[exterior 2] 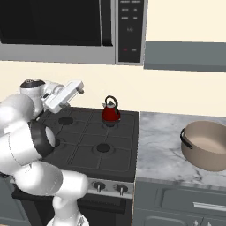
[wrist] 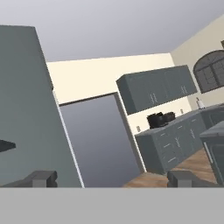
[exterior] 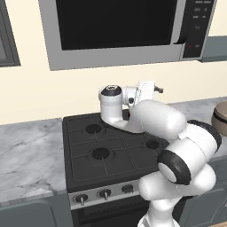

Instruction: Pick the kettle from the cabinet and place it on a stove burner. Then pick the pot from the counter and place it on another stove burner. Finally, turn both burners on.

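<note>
While the gripper gapes empty, one kettle sits on a rear burner; one pot waits on the counter.

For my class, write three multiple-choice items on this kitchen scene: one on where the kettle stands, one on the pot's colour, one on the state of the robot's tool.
1. Where is the kettle?
A. on a rear burner of the cooktop
B. inside the pot
C. on the marble counter

2. What colour is the pot?
A. red
B. beige-tan
C. black

3. How is the tool?
A. shut on the kettle
B. shut on the pot
C. open, holding nothing

Answers:
1 A, it sits on a black ring at the back of the cooktop.
2 B, its wall is tan with dark handles.
3 C, the hand view shows the tips wide apart with only room between them.
</note>
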Available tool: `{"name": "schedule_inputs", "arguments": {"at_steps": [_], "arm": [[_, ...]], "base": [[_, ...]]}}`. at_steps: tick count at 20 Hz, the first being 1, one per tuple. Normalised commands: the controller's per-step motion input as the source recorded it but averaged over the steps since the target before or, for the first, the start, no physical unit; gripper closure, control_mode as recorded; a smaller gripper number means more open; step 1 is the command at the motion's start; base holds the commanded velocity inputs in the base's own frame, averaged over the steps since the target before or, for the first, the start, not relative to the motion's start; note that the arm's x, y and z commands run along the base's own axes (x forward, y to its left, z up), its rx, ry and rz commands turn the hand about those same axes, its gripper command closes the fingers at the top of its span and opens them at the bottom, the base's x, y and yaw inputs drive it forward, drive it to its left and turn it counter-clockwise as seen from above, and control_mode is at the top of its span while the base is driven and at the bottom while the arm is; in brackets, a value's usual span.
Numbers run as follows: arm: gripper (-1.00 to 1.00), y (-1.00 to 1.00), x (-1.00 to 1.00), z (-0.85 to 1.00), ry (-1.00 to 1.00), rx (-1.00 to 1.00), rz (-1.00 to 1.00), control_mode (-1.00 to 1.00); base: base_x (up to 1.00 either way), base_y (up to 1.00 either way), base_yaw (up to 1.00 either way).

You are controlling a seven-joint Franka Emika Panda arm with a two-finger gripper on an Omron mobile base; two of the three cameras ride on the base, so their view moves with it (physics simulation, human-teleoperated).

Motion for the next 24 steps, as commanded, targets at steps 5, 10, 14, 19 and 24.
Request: {"name": "schedule_inputs", "arguments": {"at_steps": [5, 10, 14, 19, 24], "arm": [[-1.00, 0.00, -0.69, 0.00, -0.17, 0.00, 0.00, -1.00], [-1.00, 0.00, -0.64, 0.00, -0.13, 0.00, 0.01, -1.00], [-1.00, -0.09, -0.57, 0.00, -0.10, 0.00, 0.05, -1.00], [-1.00, -0.21, -0.53, 0.00, -0.18, 0.01, 0.09, -1.00], [-1.00, -0.25, -0.45, 0.00, -0.22, 0.02, 0.13, -1.00]], "base": [[0.00, 0.00, 0.00], [0.00, 0.00, 0.00], [0.00, 0.00, 0.00], [0.00, 0.00, 0.00], [0.00, 0.00, 0.00]]}}
